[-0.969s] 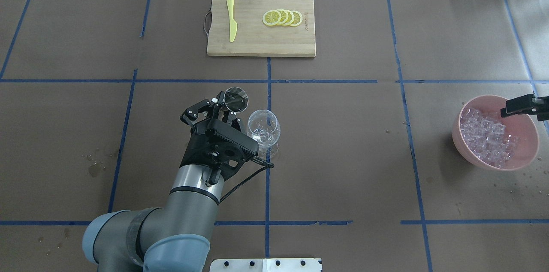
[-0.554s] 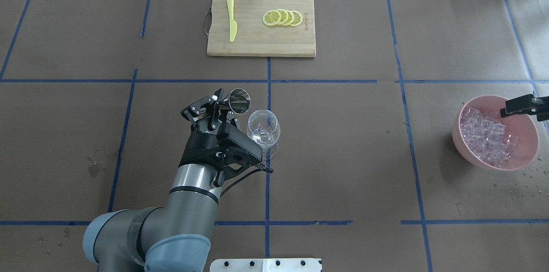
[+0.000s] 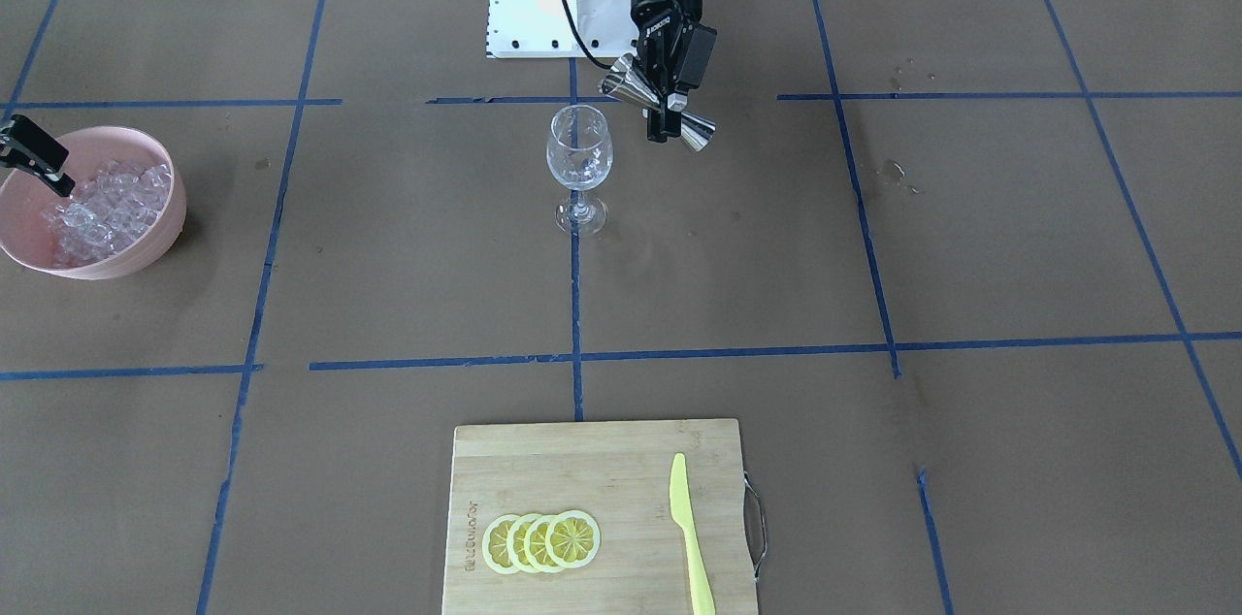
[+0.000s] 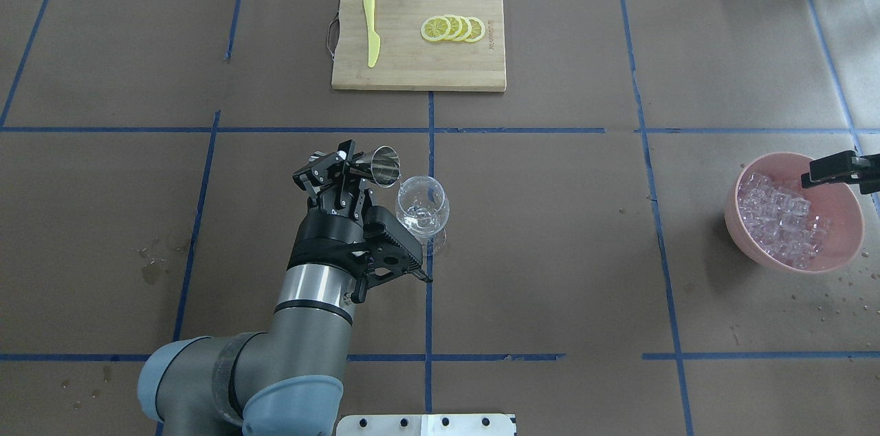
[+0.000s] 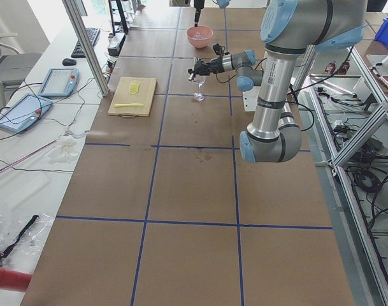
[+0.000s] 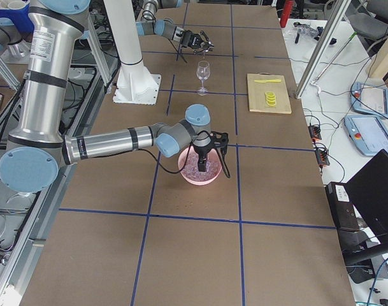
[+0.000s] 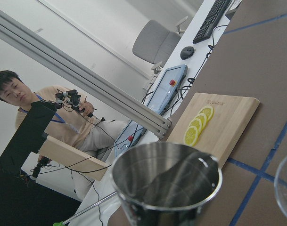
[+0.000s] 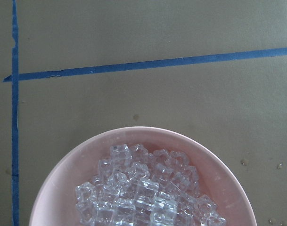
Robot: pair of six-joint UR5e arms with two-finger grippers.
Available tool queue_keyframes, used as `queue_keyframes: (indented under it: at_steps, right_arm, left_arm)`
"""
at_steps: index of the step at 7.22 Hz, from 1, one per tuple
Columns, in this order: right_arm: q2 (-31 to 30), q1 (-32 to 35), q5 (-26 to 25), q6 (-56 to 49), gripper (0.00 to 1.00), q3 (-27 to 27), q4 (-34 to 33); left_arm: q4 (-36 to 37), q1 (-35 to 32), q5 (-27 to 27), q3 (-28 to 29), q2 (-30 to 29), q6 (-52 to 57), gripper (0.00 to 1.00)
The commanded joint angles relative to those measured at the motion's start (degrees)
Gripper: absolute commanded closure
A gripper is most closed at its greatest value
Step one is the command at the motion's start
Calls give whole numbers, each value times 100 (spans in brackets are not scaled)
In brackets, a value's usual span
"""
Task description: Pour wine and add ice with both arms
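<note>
The jigger (image 4: 383, 166) is clamped at its narrow waist between the closed jaws of the left gripper (image 4: 349, 162) and is tipped nearly onto its side. Its open mouth is turned toward the glass (image 4: 422, 205), which stands just beyond the jaws and lower, near the mouth but apart from it. Whether that mouth lies fully over the rim cannot be settled from these views. If it does not, the pour could be lost down the outside of the glass and onto the table. Should the jaws be carried closer or lower, the rim could be struck, and a tall stemmed glass on a small foot would be toppled easily. A smooth steel waist could also be rotated within the jaws if the wrist is rolled sharply.

The ice (image 4: 780, 219) is heaped in the bowl (image 4: 844, 212), directly beneath the right gripper (image 4: 815, 175), which hangs above it. How far its jaws are parted cannot be told. Wet, glassy cubes could be squeezed out sideways when pinched, or dropped on the long carry to the glass. The bowl could be shoved if the jaws are driven down too deep.
</note>
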Motion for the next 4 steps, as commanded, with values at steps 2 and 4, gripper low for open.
queue_keyframes:
  at_steps: [2, 4]
  right_arm:
    - [10, 0, 0, -2, 0, -21, -7]
    - [10, 0, 0, 7, 0, -30, 2]
  left_arm:
    - [213, 18, 149, 63, 0, 116, 100]
    - [232, 18, 297, 63, -8, 545, 100]
